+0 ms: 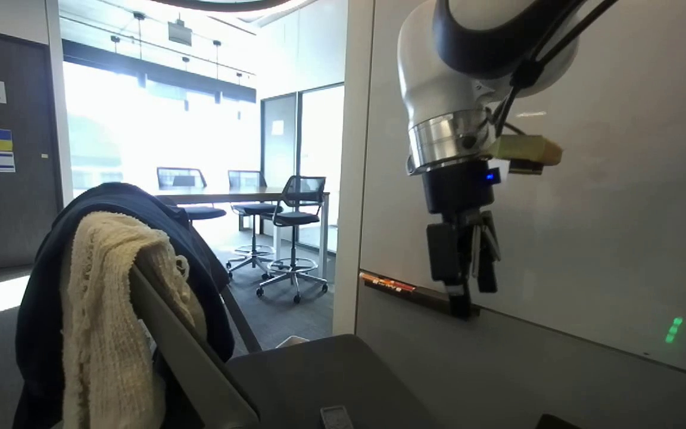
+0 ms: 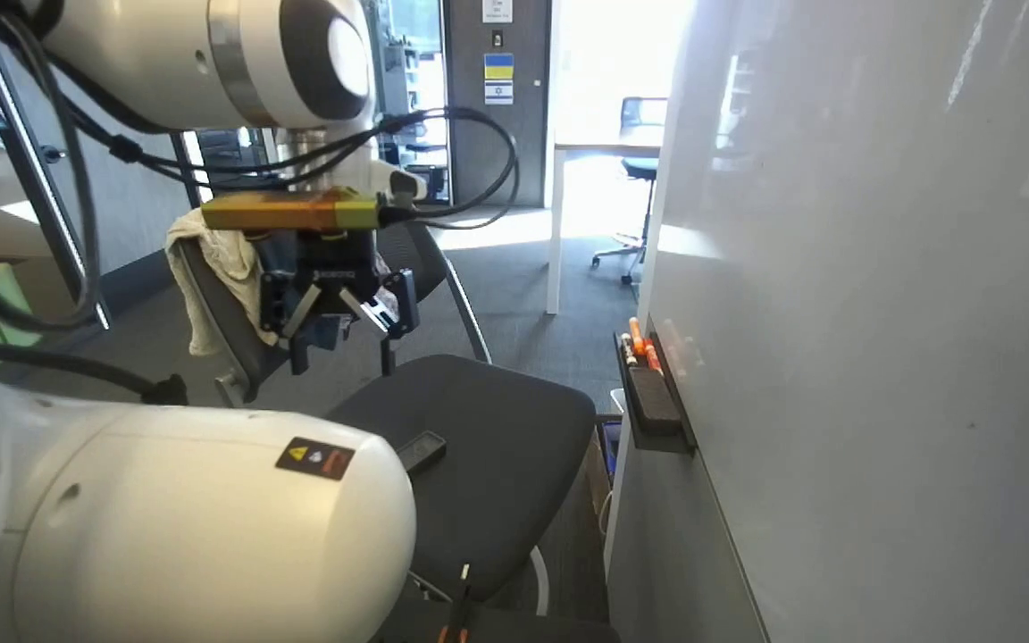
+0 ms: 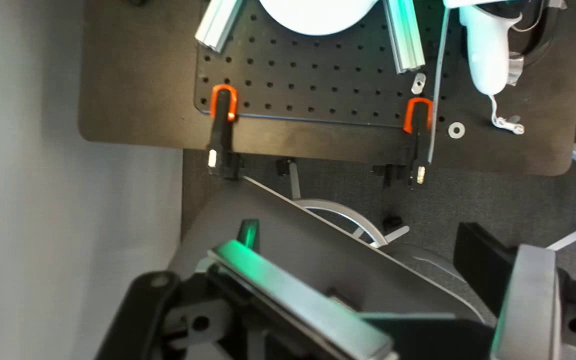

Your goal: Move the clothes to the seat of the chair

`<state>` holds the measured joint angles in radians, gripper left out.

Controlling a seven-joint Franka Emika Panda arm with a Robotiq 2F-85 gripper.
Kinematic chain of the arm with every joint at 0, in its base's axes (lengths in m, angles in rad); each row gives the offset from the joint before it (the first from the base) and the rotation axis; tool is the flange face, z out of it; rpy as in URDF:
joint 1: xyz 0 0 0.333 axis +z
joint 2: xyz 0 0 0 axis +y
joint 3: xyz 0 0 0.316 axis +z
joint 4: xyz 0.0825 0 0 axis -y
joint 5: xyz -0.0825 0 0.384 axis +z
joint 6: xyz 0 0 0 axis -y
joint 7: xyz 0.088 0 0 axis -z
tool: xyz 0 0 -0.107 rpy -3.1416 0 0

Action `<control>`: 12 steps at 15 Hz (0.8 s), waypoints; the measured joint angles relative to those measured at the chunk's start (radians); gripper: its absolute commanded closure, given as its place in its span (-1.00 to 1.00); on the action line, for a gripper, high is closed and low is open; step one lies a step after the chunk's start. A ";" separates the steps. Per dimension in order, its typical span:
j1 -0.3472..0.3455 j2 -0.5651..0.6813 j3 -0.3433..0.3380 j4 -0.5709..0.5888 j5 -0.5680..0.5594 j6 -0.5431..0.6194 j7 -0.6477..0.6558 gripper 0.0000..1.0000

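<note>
A cream knit garment (image 1: 105,310) and a dark navy garment (image 1: 134,199) hang over the backrest of the grey chair. The cream garment also shows in an exterior view (image 2: 224,259), where the arm and gripper partly hide the clothes. The chair's seat (image 1: 319,372) is in both exterior views (image 2: 506,438), and in the wrist view it (image 3: 313,250) lies below the jaws. My gripper (image 1: 474,295) points down above the seat, apart from the clothes, with nothing between its fingers. Its spread fingertips show in an exterior view (image 2: 343,357) and the wrist view (image 3: 366,247). No clothes show in the wrist view.
A small grey object (image 2: 422,451) lies on the seat. A whiteboard (image 2: 881,313) stands beside the chair, with a tray (image 2: 657,438) holding markers and an eraser. The robot's dark table (image 3: 133,110) has orange-tipped clamps (image 3: 223,115) at its edge.
</note>
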<state>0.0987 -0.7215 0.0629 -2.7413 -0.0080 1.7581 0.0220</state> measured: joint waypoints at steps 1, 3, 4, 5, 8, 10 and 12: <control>0.037 0.045 0.021 -0.005 0.026 0.064 -0.008 -1.00; 0.106 0.152 0.067 0.008 0.057 0.196 -0.027 -1.00; 0.131 0.205 0.088 0.025 0.057 0.253 -0.036 -1.00; 0.152 0.262 0.112 0.054 0.057 0.305 -0.045 -1.00; 0.191 0.417 0.170 0.191 0.039 0.396 -0.080 -1.00; 0.202 0.497 0.196 0.294 0.008 0.432 -0.110 -1.00; 0.206 0.555 0.212 0.390 -0.038 0.444 -0.148 -1.00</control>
<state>0.3052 -0.1663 0.2752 -2.3513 -0.0461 2.2025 -0.1263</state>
